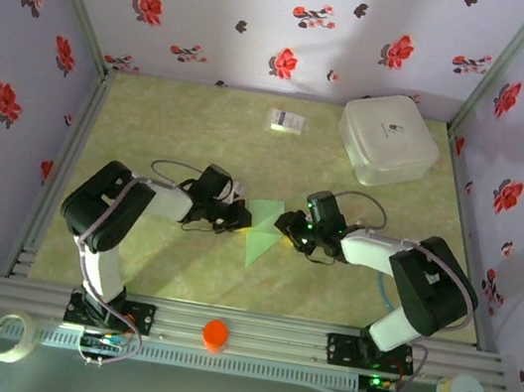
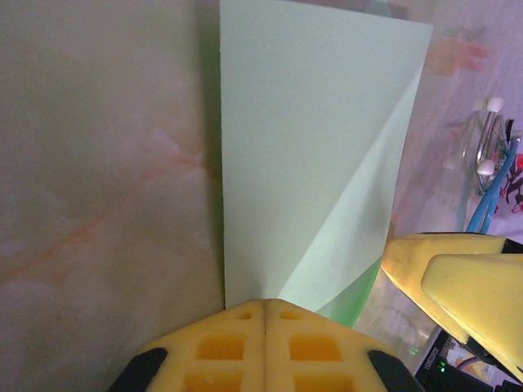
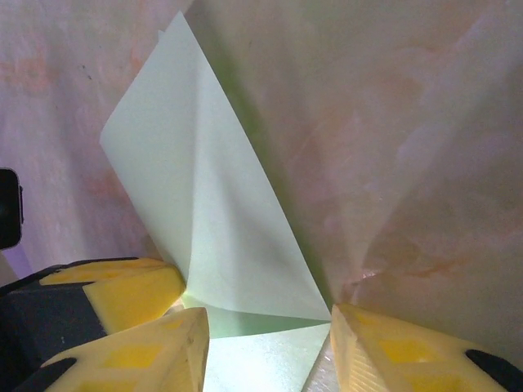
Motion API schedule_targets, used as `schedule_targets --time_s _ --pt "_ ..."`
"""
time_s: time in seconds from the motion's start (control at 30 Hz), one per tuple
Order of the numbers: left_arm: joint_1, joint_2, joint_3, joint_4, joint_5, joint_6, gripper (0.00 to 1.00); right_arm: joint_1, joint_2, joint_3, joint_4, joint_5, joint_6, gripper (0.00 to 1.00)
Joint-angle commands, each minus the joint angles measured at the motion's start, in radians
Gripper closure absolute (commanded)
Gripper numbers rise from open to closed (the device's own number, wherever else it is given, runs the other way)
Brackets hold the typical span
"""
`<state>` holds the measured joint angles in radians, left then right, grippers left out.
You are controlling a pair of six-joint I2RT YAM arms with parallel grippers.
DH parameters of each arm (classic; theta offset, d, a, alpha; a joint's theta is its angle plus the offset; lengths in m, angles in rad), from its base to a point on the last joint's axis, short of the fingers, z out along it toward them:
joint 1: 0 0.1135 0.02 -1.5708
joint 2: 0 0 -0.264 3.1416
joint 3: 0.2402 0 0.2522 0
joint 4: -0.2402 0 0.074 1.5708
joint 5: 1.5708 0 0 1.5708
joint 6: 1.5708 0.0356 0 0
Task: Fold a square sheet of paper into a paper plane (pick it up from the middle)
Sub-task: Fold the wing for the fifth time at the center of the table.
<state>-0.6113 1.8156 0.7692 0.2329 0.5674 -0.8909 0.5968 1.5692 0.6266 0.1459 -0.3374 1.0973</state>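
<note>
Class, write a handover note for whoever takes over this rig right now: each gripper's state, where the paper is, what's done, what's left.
Left gripper: shut, pinching one edge of the sheet of paper.
Right gripper: jaws open either side of the sheet's opposite edge, not gripping it.
Paper: between the two grippers, partly folded, diagonal creases showing.
Done: the first folds.
To do: the remaining folds into a narrow pointed dart; the right gripper probably needs a fresh grip first.
</note>
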Motion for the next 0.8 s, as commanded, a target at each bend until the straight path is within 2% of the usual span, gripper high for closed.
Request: schedule_targets --time_s 0.0,0.17,0.23,0.4,0.57,0.77 --pt "-0.002 0.041 -0.039 -0.075 -0.020 0.026 0.98 -0.028 -0.001 0.053 -0.051 -0.005 -0.060 0.55" --pt "-0.002 0.033 -0.039 -0.074 -0.013 0.027 0.98 -0.075 -0.004 0.109 -0.094 0.003 -0.154 0.53" --pt "-0.002 0.036 -0.038 -0.070 -0.013 0.025 0.98 -0.098 0.057 0.156 -0.103 -0.070 -0.171 0.54" --pt "0.001 0.027 -0.036 -0.071 -0.012 0.022 0.99 -0.105 0.138 0.205 -0.115 -0.115 -0.188 0.55" --pt "0.002 0.025 -0.038 -0.067 -0.012 0.021 0.99 -0.109 0.151 0.200 -0.136 -0.106 -0.206 0.54" --pt "0.003 0.024 -0.034 -0.067 -0.009 0.020 1.00 -0.111 0.178 0.176 -0.073 -0.200 -0.202 0.57"
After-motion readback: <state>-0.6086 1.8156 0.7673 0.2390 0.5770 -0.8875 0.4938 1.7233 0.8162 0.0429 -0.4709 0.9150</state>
